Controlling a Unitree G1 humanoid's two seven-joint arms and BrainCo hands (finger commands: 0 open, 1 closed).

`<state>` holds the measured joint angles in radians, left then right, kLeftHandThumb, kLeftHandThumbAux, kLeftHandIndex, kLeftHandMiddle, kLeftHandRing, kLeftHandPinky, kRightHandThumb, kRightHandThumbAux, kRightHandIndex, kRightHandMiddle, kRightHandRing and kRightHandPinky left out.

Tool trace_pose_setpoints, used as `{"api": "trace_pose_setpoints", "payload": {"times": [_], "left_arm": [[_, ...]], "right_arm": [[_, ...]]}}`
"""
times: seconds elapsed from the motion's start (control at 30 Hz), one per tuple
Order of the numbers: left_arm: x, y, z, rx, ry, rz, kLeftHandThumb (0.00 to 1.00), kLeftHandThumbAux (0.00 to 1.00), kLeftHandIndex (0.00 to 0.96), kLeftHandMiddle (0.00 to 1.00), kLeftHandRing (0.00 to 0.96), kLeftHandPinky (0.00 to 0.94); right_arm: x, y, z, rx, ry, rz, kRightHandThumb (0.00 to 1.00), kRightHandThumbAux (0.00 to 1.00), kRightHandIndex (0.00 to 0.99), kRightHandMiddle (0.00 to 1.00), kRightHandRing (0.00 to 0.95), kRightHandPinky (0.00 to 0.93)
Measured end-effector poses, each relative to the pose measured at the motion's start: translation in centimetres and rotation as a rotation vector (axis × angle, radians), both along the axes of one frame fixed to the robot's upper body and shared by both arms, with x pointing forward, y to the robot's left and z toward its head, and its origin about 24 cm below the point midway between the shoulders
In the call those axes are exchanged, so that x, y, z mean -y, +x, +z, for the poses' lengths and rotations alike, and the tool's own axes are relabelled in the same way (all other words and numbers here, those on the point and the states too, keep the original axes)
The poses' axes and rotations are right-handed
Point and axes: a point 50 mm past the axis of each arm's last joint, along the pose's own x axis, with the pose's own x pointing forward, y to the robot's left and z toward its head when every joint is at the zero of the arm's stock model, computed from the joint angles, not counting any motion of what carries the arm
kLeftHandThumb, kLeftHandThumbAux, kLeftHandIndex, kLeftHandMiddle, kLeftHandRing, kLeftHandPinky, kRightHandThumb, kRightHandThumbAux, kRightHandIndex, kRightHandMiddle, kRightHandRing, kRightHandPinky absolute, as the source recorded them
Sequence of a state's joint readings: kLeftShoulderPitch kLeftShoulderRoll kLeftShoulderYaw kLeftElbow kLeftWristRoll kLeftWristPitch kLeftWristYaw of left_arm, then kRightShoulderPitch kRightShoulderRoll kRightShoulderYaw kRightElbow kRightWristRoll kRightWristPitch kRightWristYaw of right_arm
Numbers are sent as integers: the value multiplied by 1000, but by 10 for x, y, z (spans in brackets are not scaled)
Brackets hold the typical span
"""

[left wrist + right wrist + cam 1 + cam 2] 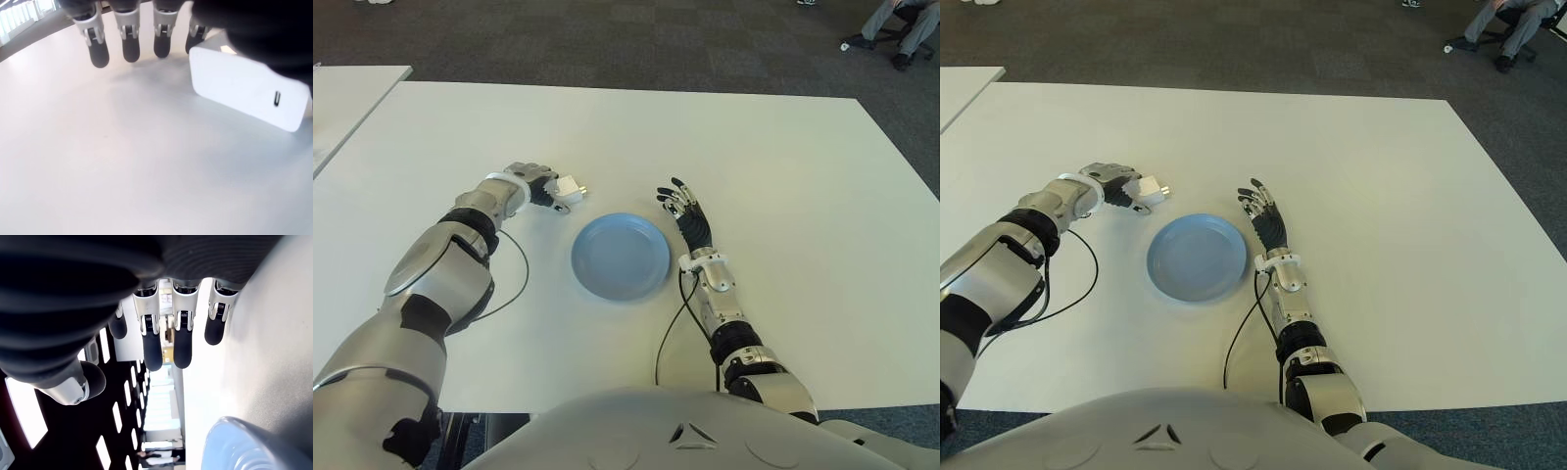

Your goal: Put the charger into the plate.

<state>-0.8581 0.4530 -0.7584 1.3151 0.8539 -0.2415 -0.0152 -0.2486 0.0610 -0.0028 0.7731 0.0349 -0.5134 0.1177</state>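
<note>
left hand (pixel 536 185) open at white charger (pixel 570 187), blue plate (pixel 621 256) beside, white table (pixel 783 176)

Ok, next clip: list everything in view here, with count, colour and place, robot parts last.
charger: one, white, at the left hand's fingertips, left of the plate and outside it
plate: one, light blue, on the table between the two hands, nothing in it
table: one, white, under everything
second table: one, white, far left edge
person's legs: on a chair, far right corner of the dark carpet
left hand: fingers open at the charger
right hand: fingers spread, holding nothing, right of the plate
</note>
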Motion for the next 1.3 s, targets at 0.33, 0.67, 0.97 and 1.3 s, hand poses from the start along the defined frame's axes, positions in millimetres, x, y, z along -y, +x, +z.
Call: {"api": "trace_pose_setpoints", "payload": {"times": [0.33,0.67,0.97,1.3], "left_arm": [[0,3,4,-6,2,18,312,418,13,307,374,398],[3,6,6,24,14,47,498,514,222,639,672,631],[7,7,7,93,6,8,679,669,404,700,688,643],[6,3,4,152,-36,1,720,698,433,753,761,738]], "right_arm": [[0,0,0,-2,2,-1,0,508,91,264,231,166],[0,0,-1,-5,2,-1,0,508,89,268,235,170],[0,0,-1,-5,2,-2,0,510,88,274,243,178],[0,0,-2,-10,2,-2,0,506,90,272,241,174]]}}
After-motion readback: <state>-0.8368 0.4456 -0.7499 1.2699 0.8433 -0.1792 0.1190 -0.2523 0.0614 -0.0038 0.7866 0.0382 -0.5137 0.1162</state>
